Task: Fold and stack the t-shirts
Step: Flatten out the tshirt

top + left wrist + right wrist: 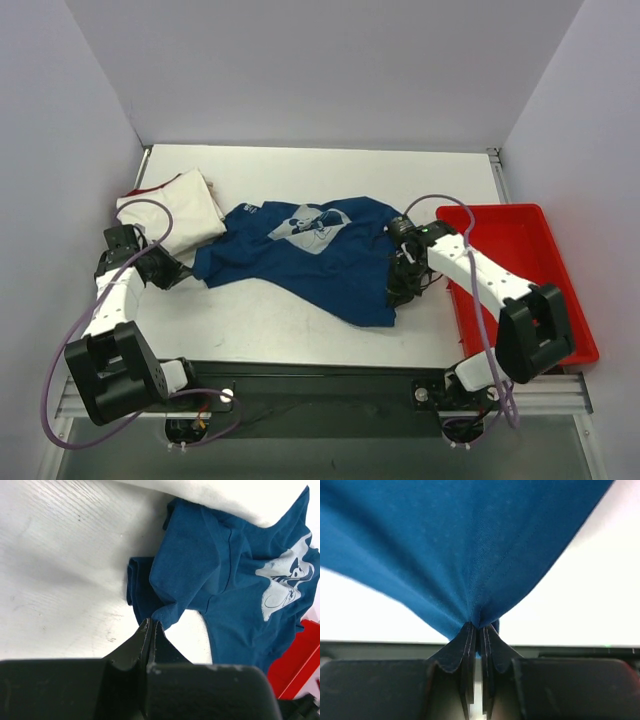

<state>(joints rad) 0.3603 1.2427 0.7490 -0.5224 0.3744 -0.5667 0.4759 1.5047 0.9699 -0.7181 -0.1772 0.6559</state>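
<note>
1. At least three t-shirts lie on the table (290, 330): the cream t-shirt (178, 212) at 10 o'clock with a red one under it, the blue t-shirt (335, 265) at centre.
2. The blue t-shirt's long axis runs from 9 to 4 o'clock.
3. My left gripper (150, 626) pinches its 9 o'clock corner.
4. My right gripper (479, 628) clamps its 3 o'clock edge, tenting the cloth.

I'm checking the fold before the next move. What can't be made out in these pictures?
- Top view: the print on the blue shirt is too small to read; the tips of the right pincer hide under its own wrist.
- Left wrist view: the white shirt and red tray are cut off by the frame edges.
- Right wrist view: the blue shirt fills most of the upper half; the background is washed out.
</note>
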